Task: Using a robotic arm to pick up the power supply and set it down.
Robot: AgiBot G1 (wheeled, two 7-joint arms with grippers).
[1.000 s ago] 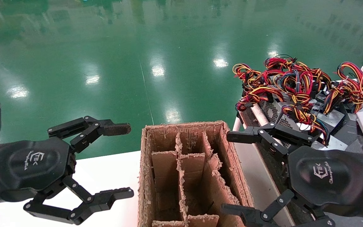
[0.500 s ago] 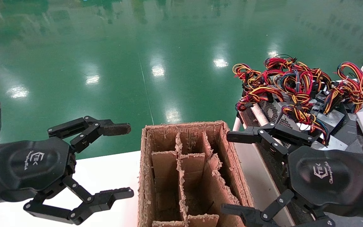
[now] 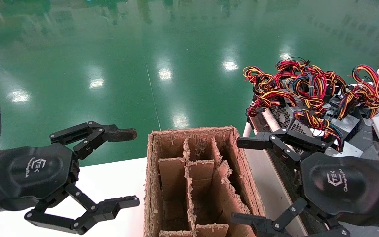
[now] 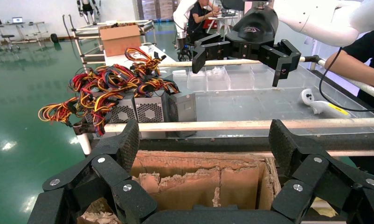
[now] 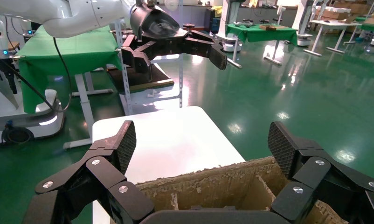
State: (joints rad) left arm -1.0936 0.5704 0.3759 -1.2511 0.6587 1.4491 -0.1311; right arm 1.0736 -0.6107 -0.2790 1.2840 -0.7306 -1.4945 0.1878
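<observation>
My right gripper [image 3: 242, 179] hovers spread wide, empty. The grey power supply [image 3: 291, 120], perforated side visible, sits beyond it under tangled red-yellow wires [image 3: 303, 84].

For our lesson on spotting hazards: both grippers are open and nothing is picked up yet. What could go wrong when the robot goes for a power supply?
1. The red, yellow and black wire bundles lie tangled across several grey metal power supplies; lifting one may drag its neighbours.
2. The open right gripper hangs near the torn brown cardboard divider box, whose ragged dividers could snag a lowered unit.
</observation>
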